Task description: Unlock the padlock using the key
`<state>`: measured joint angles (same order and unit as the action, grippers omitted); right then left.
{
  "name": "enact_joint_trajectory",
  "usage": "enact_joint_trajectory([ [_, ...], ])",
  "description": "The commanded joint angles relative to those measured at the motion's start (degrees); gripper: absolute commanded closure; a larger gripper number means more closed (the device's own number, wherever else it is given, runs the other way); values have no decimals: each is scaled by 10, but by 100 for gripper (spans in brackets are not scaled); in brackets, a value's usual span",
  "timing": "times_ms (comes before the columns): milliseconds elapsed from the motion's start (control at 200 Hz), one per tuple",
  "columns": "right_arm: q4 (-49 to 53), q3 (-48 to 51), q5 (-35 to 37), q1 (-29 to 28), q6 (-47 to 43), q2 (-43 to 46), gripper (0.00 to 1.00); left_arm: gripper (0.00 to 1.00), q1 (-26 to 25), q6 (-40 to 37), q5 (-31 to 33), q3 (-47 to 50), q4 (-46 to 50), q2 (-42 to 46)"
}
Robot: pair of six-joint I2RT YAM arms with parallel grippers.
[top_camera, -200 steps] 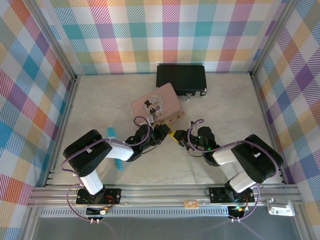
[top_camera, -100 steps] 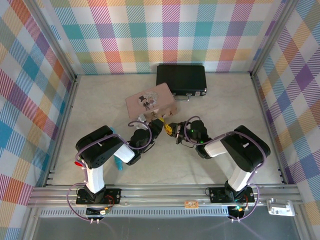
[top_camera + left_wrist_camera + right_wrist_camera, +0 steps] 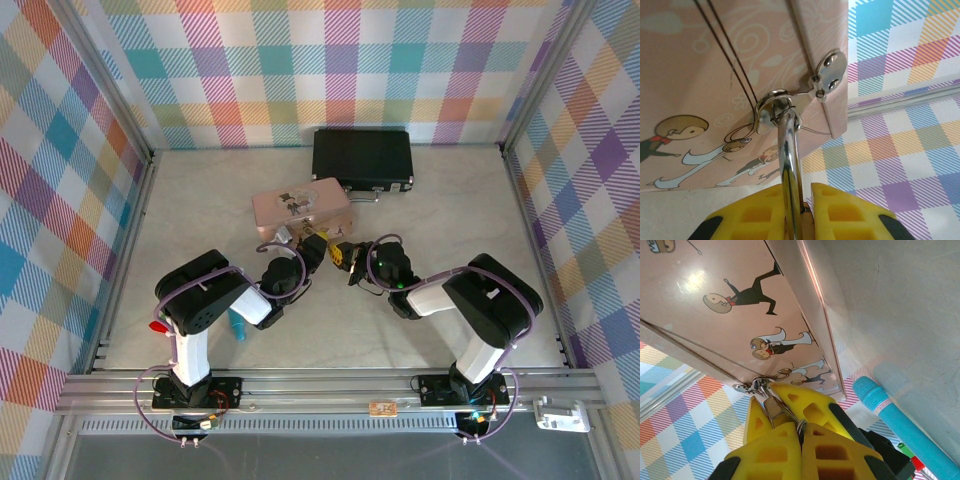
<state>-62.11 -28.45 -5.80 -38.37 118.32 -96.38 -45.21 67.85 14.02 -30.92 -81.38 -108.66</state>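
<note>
Pale, stone-look bench (image 3: 470, 230) is boxed in by checked walls (image 3: 300, 60). Left fingers (image 3: 840, 212) are clamped on the padlock (image 3: 790, 165), whose silvery shackle is threaded through the clasp (image 3: 827, 75) of the tilted pink tin (image 3: 300, 208) at centre. Right fingers (image 3: 770, 452) are pressed shut just beside; what they pinch cannot be told. Black case (image 3: 362, 158) sits at 12 o'clock, teal pen (image 3: 237, 326) at 8. Bare bench is seen toward 3.

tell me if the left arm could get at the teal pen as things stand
Probably not: the left gripper is clamped on the padlock's shackle, hooked through the pink tin's clasp, and the teal pen lies tucked beside that arm.
</note>
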Motion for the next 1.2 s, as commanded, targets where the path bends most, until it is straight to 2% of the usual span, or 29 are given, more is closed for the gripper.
enact_joint_trajectory([
  [0, -179, -28, -22, 35, 109, 1, 100, 100, -62, -17, -144, 6, 44, -13],
  [125, -139, -13, -90, 66, -18, -9, 100, 100, -54, -8, -129, 9, 108, 13],
  [225, -87, -5, -105, 70, -99, -1, 93, 100, -49, -13, -117, 8, 175, 41],
  [350, -59, -2, -109, 73, -158, 3, 78, 100, -46, -25, -110, 3, 226, 66],
  [505, -27, -8, -130, 75, -202, 11, 66, 100, -40, -10, -114, 5, 218, 58],
  [660, 57, 5, -135, 80, -260, 54, 59, 100, -37, -5, -108, 4, 237, 63],
  [815, 251, 13, -122, 91, -375, 157, 52, 100, -32, -17, -112, 2, 309, 94],
  [985, 582, -41, -23, 91, -562, 308, 45, 100, -30, -43, -141, -17, 400, 115],
  [1100, 704, -70, 32, 91, -664, 376, 40, 100, -30, -79, -166, -19, 411, 114],
  [1195, 770, -98, 44, 91, -738, 399, 39, 100, -30, -103, -161, -25, 453, 123],
])
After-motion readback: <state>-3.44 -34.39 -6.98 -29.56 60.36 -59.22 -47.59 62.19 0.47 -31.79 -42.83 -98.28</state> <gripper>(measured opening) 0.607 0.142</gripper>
